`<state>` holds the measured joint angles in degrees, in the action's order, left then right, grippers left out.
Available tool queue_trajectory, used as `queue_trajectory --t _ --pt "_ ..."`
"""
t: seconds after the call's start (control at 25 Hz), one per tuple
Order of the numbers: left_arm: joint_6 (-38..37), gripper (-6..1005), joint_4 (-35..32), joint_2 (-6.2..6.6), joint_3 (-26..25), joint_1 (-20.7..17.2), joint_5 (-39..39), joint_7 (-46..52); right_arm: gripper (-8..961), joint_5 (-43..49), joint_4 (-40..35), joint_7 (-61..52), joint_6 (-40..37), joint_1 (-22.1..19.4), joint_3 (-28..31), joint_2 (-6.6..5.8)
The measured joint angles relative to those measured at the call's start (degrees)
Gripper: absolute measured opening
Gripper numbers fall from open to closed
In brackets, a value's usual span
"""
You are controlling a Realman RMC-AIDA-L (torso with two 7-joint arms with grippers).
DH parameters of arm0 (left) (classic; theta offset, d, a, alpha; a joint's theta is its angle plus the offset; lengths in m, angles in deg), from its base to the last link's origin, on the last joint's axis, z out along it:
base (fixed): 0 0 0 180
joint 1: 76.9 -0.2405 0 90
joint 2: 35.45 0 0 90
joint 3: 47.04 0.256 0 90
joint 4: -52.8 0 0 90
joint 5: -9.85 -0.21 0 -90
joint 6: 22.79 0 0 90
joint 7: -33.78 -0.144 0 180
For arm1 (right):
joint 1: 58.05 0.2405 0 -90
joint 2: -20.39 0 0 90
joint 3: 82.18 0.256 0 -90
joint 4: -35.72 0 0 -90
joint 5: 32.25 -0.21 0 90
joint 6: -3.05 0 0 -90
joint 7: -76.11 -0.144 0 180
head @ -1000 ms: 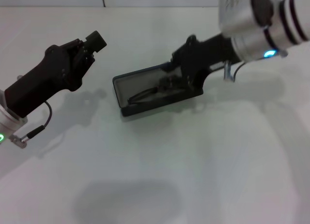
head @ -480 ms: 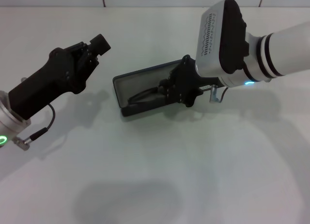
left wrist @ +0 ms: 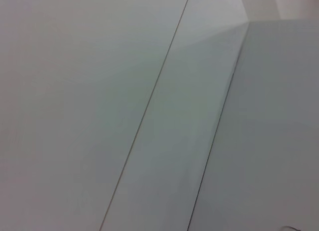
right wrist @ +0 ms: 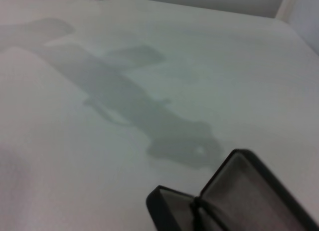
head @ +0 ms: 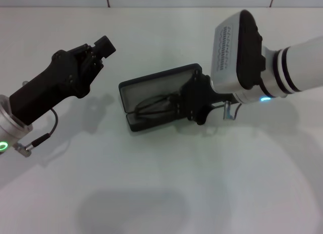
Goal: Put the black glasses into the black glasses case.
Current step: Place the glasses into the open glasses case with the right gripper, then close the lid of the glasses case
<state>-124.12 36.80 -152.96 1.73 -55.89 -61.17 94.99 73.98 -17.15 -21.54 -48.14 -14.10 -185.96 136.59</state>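
Two claws: my right claw point(head: 194, 100) at the case's 3 o'clock end, grip I cannot tell; left claw point(head: 98, 49) idle at 10 o'clock, grip unclear.
Case: open hinged black glasses case point(head: 151, 87) on white table point(head: 161, 183).
Glasses: thin black-framed glasses point(head: 156, 106) lying inside.

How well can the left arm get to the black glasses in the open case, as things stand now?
Probably not well. The black glasses lie inside the open black glasses case, but the right end effector sits over the case's other end. The left end effector hovers apart, with bare table between.

Right end effector point(head: 187, 103) moved down (slightly), closing at the black glasses point(head: 156, 104) case
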Motion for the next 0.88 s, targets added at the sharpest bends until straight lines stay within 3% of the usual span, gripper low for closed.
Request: queue_trajectory --t 0.48,0.68,0.88 --pt "0.1 26 0.0 0.0 0.0 0.0 0.0 0.0 66 -0.2 -4.2 0.1 -6.1 -4.1 1.6 -0.05" --pt "0.1 26 0.0 0.0 0.0 0.0 0.0 0.0 67 -1.0 -4.8 0.1 -16.7 -4.0 9.4 -0.16" --pt "0.1 26 0.0 0.0 0.0 0.0 0.0 0.0 69 -8.2 -3.9 -1.6 -28.5 -3.5 21.4 -0.33"
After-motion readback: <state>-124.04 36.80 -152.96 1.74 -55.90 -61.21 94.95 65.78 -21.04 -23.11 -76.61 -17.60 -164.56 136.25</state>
